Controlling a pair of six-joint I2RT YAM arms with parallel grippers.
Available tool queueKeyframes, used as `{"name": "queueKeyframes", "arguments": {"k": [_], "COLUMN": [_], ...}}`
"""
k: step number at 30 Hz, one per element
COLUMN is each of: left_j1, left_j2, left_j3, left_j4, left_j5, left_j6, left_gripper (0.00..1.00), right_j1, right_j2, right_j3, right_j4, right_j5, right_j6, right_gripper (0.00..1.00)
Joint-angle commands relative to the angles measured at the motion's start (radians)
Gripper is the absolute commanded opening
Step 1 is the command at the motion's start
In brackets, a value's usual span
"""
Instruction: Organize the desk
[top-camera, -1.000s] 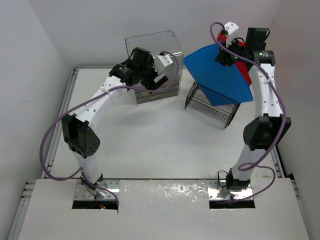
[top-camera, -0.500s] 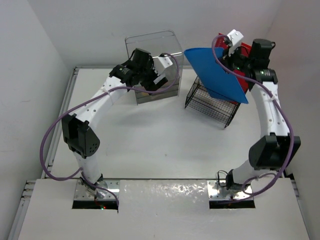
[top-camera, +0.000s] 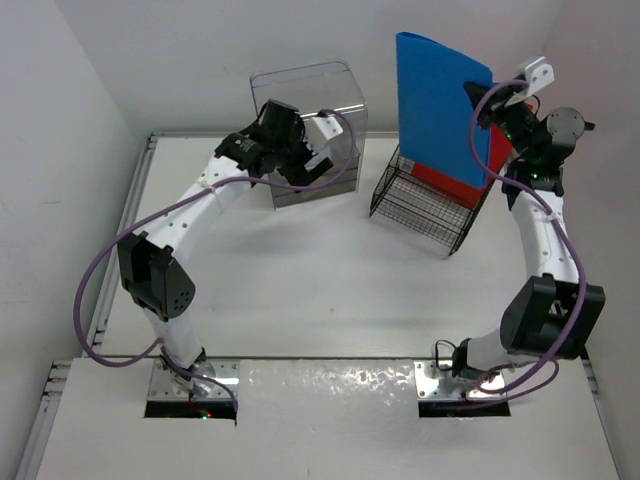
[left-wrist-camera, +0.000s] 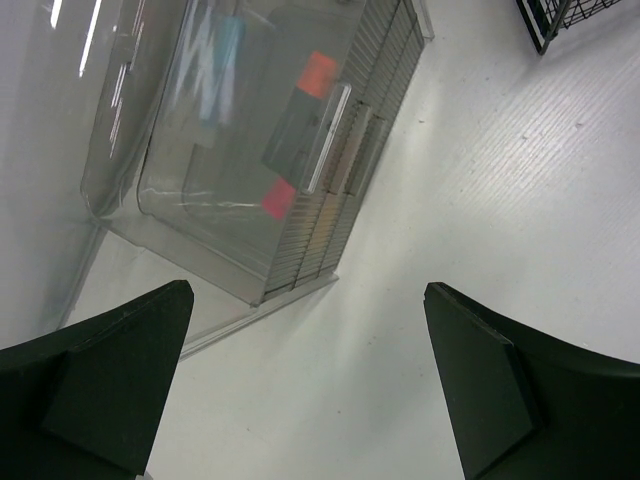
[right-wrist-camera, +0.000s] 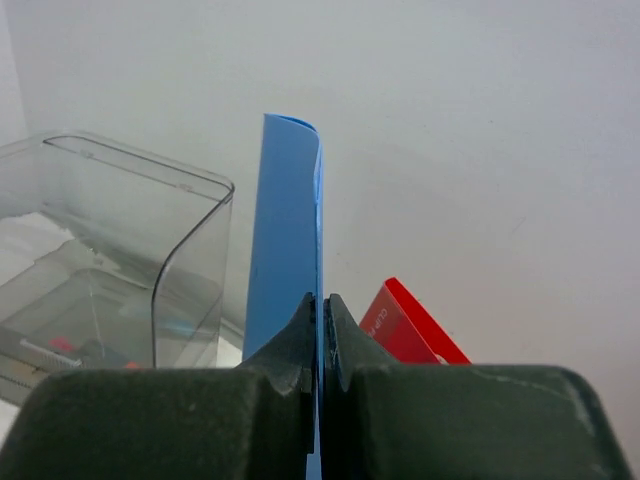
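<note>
Holding a blue folder (top-camera: 435, 100) upright: right gripper (top-camera: 482, 97) is pinched tight on the folder's right edge, high over the black wire rack (top-camera: 420, 208) at the far right of the desk (top-camera: 300, 280). A red folder (top-camera: 447, 184) stands in the rack, touching the blue one's lower edge. The desk lies well below that gripper, with the rack between them. Left gripper (left-wrist-camera: 305, 295) is spread wide and empty, well above the desk's far middle, with bare desktop showing between its fingers. A clear plastic box (left-wrist-camera: 250, 150) sits on the desk just beyond it.
</note>
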Motion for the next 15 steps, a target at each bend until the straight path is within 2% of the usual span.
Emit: {"name": "queueKeyframes", "arguments": {"k": [1, 6, 8, 15], "left_j1": [0.012, 0.012, 0.012, 0.012], "left_j2": [-0.058, -0.053, -0.050, -0.044], "left_j3": [-0.001, -0.002, -0.002, 0.009], "left_j4": [0.041, 0.044, 0.042, 0.036], "left_j5": [0.000, -0.005, -0.007, -0.013], "left_j6": [0.007, 0.007, 0.007, 0.004], "left_gripper": [1.00, 1.00, 1.00, 0.99], "right_j1": [-0.033, -0.091, -0.099, -0.103], "right_j2": [0.026, 0.113, 0.153, 0.181], "right_j3": [-0.037, -0.057, -0.056, -0.154], "right_j4": [0.345, 0.702, 0.827, 0.938], "right_j5": [-0.079, -0.138, -0.154, -0.163], "right_j6": [0.143, 0.430, 0.486, 0.520], "right_gripper": [0.00, 0.00, 0.00, 0.00]}}
